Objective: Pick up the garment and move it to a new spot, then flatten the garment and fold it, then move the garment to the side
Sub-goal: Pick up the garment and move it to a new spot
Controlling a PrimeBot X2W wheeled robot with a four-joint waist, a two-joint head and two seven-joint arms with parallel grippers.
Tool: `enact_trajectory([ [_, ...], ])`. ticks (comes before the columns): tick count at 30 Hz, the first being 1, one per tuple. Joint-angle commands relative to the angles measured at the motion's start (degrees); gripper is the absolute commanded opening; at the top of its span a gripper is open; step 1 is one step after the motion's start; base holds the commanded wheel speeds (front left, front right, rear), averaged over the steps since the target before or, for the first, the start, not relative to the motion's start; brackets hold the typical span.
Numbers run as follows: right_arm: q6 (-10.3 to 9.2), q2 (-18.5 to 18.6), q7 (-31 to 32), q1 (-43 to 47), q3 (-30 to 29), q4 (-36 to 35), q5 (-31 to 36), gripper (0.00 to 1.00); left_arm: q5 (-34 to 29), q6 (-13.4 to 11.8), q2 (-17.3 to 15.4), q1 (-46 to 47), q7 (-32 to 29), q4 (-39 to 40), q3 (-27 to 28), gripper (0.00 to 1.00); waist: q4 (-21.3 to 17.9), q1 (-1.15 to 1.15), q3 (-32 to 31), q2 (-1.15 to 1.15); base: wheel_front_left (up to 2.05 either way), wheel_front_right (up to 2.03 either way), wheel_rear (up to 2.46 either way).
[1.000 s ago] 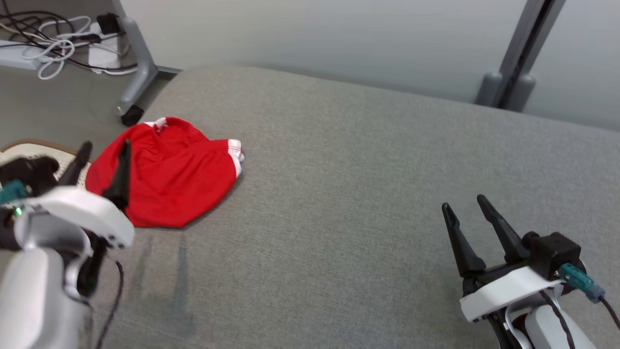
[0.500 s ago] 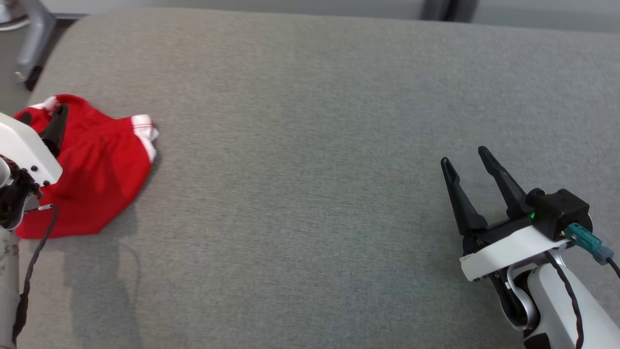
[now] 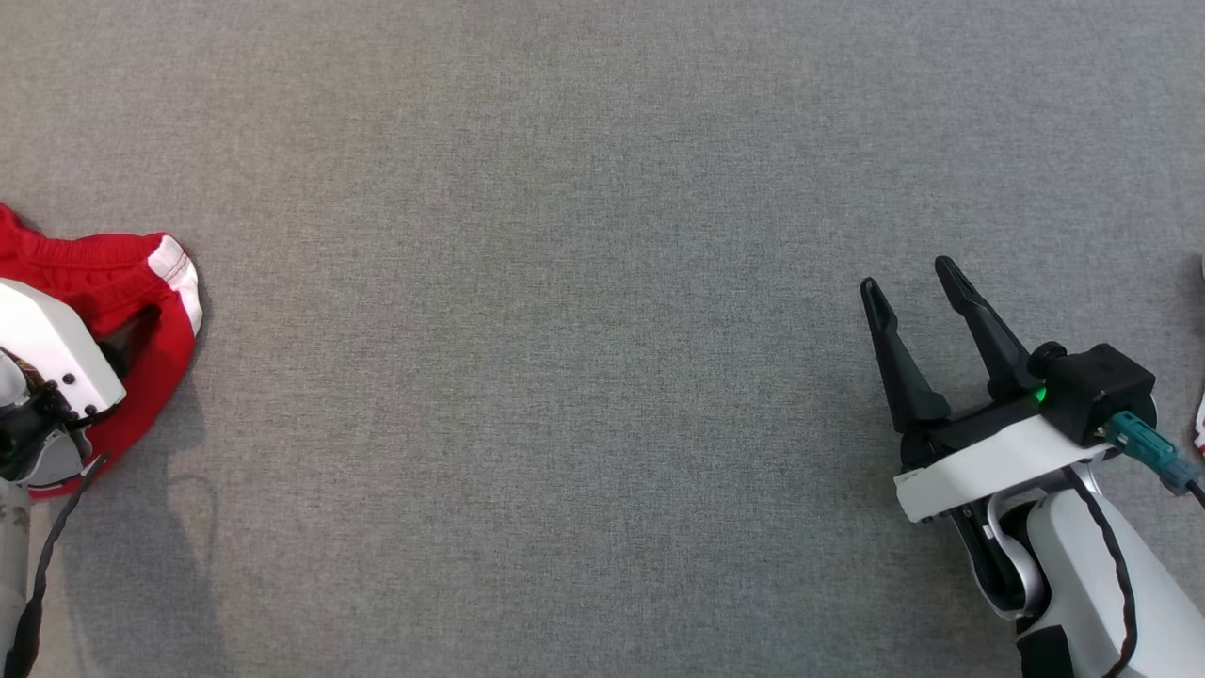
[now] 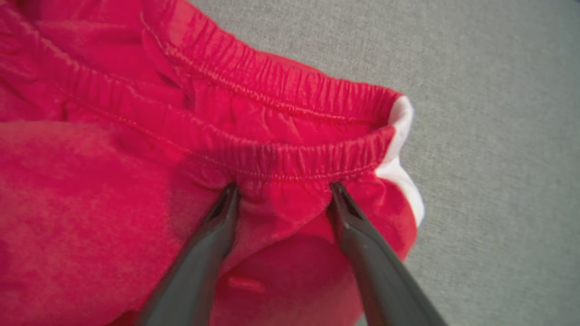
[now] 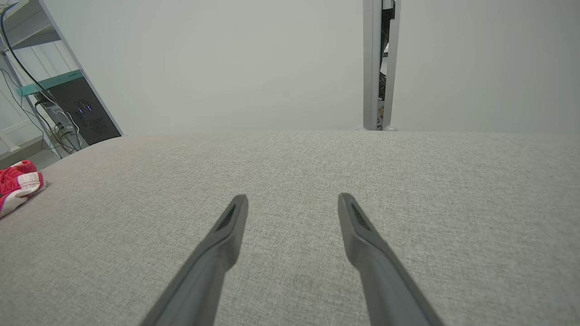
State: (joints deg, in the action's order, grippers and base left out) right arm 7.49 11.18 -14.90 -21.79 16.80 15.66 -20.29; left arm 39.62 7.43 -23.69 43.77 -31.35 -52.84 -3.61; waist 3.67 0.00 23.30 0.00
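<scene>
In the head view, the red garment point(image 3: 104, 273) lies at the far left edge of a grey fabric surface point(image 3: 602, 282). It is bunched, with a white stripe point(image 3: 179, 278) on the side facing the middle. The left arm's white wrist housing point(image 3: 47, 344) sits over the garment and covers part of it. At the lower right, the right pincer point(image 3: 906, 276) hovers above bare fabric, well apart from the garment. Its two dark fingers are spread and nothing lies between them.

In the left wrist view, the left pincer point(image 4: 283, 190) is down on the garment with its fingers spread wide. Both tips touch the red cloth just below the gathered elastic waistband point(image 4: 290, 165). A hump of cloth stands between the fingers, but they have not pinched it. The white stripe runs down the garment's right edge, and the grey surface lies beyond it.

In the right wrist view, the right pincer's fingers are parted over the bare grey surface and hold nothing. The garment shows as a small red and white heap at the far left edge, well apart from the fingers. Behind the surface is a pale wall point(image 5: 226, 59) with a grey post point(image 5: 372, 68) against it. At the upper left is a shelf unit point(image 5: 86, 106) with cables point(image 5: 27, 108) hanging beside it.
</scene>
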Motion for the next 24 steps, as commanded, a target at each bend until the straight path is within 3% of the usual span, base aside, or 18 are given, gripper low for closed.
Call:
enact_trajectory([
  [1, 0.01, -0.1, -0.4, -0.7, -0.4, -0.1, 0.3, 1.0, 1.1, 0.0, 0.3, -2.4, -0.8, -0.6, -1.4, 0.71, 0.1, 0.0, -0.1, 0.0, 0.0, 0.0, 0.0],
  [2, 0.01, -0.2, -0.4, -0.7, -0.6, -0.2, 0.5, 1.0, 1.8, 0.0, -0.5, -2.5, 0.1, 0.0, -2.3, 0.15, 0.3, 0.0, -0.3, 0.0, 0.0, 0.0, 0.0],
  [3, 0.01, -0.2, -0.4, -0.6, -0.6, -0.2, 0.6, 1.0, 2.1, 0.1, -0.8, -2.3, 0.4, 0.2, -2.8, 0.0, 0.4, 0.0, -0.4, 0.0, 0.0, 0.0, 0.0],
  [15, 0.01, -1.9, -0.4, 1.6, -0.3, 1.1, -0.4, 1.0, 2.4, 0.1, -5.4, -1.0, 6.5, 6.0, -11.2, 0.0, -0.3, 0.0, -8.3, 0.0, 0.0, 0.0, 0.0],
  [24, 0.01, -3.9, -0.4, 4.8, -1.0, 2.3, -1.3, 1.0, 3.0, 0.1, -8.3, -0.2, 4.7, 15.2, -18.6, 0.0, -3.0, 0.0, -15.3, 0.0, 0.0, 0.0, 0.0],
])
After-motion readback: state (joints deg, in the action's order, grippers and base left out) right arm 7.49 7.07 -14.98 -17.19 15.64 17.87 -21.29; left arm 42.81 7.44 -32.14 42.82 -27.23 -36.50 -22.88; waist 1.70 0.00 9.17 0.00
